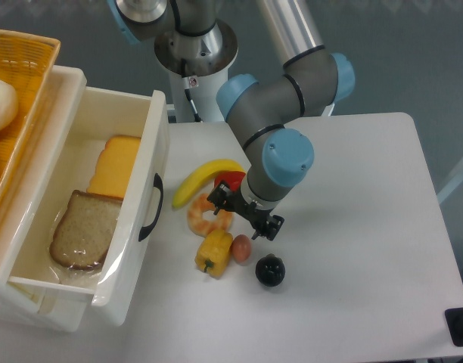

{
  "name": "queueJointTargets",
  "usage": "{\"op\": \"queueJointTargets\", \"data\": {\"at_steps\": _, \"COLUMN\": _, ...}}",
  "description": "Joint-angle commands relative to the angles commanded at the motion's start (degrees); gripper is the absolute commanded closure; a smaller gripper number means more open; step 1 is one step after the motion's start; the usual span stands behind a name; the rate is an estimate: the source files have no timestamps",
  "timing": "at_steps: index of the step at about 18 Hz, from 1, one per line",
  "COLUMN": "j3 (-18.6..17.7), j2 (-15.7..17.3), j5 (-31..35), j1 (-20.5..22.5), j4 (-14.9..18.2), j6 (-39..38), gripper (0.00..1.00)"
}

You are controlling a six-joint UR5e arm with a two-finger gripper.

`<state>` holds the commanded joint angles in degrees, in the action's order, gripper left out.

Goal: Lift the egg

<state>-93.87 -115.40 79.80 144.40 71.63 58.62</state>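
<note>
The egg (241,247) is a small pinkish-tan oval on the white table, between the yellow pepper (214,253) on its left and the black round fruit (270,271) on its lower right. My gripper (244,214) hangs just above and behind the egg, its black fingers pointing down over the shrimp and egg area. The fingers stand wide apart. Nothing shows between the fingers.
A banana (203,180), a red tomato (230,181) partly hidden by the gripper, and an orange shrimp (206,218) lie behind the egg. An open white drawer (152,189) with bread and cheese slices stands at left, beside a yellow basket (27,53).
</note>
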Motion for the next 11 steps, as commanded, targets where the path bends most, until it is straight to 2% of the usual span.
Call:
{"op": "queueJointTargets", "data": {"at_steps": 5, "j3": 0.26, "j2": -1.41, "j5": -0.17, "j1": 0.35, "j4": -0.35, "j6": 0.26, "gripper": 0.0}}
{"op": "queueJointTargets", "data": {"at_steps": 11, "j3": 2.28, "j2": -3.43, "j5": -0.26, "j1": 0.35, "j4": -0.53, "j6": 0.44, "gripper": 0.0}}
